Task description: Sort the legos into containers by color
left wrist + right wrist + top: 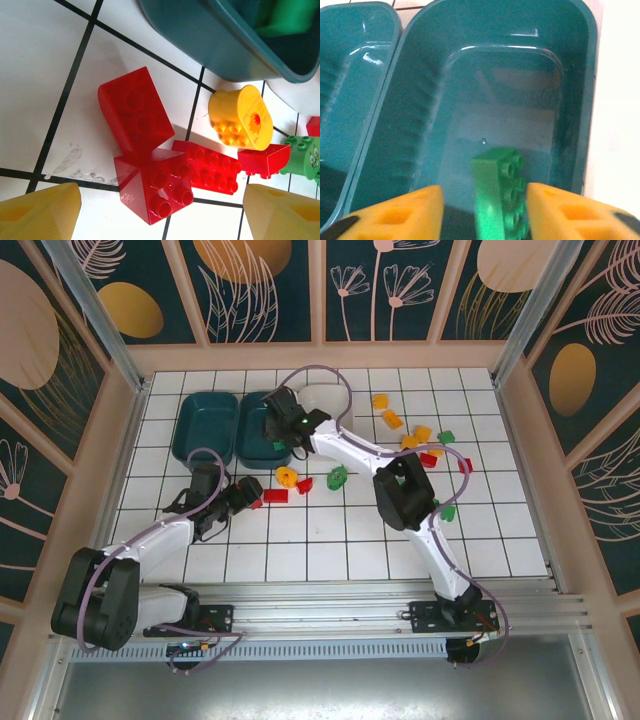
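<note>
My right gripper (282, 436) hangs over the right one of two dark teal trays (590, 100). It is open (485, 215). A green lego (500, 192) stands on end between the fingers, close to the right finger and with a gap on its left. My left gripper (160, 215) is open low over the tiles, its fingertips (40, 212) straddling a red lego (155, 182). Further red legos (134, 110) (210, 165) and a yellow piece (240, 117) lie just beyond. In the top view the left gripper (245, 498) sits beside a red lego (275, 496).
The other teal tray (205, 425) lies left of the first, and a white tray (325, 398) is behind the right arm. Loose orange, red and green legos are scattered at the right (415, 437) and in the middle (337, 477). Wooden walls ring the tiled floor.
</note>
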{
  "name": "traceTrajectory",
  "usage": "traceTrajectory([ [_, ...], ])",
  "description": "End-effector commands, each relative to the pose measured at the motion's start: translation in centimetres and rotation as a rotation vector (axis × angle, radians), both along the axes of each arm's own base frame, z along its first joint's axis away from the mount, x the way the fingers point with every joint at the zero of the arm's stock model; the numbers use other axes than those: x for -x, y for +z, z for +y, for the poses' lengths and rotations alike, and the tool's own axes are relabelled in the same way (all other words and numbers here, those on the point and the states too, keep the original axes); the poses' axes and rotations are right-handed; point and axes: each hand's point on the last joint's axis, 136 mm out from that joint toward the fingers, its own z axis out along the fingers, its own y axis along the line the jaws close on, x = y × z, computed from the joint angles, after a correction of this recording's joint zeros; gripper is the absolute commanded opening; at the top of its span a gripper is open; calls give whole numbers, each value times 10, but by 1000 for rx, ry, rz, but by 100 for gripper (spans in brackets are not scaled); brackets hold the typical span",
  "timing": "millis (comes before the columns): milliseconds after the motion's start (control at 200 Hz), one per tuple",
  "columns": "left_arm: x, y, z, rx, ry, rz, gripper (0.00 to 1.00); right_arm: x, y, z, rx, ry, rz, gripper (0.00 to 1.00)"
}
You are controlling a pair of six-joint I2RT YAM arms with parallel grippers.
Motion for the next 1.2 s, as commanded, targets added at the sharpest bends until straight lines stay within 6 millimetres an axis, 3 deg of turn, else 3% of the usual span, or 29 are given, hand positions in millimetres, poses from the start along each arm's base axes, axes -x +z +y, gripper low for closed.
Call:
traceTrajectory([
  [0,-5,6,-7,23,-26,0,83,1,39,5,-23,46,-48,53],
  [340,-1,0,-14,38,-71,1,79,18,64,-39,-38,-16,-90,54],
  [711,-9,-27,-19,-84,-127,89,77,52,30,-94,-12,-80,-28,54],
  [941,-7,-33,-27,-125,-173,117,63,60,21,-116,10,-100,-17,54],
  [1196,-5,-28,-22,-167,-195,113,28,63,43,-144,23,-127,-69,54],
])
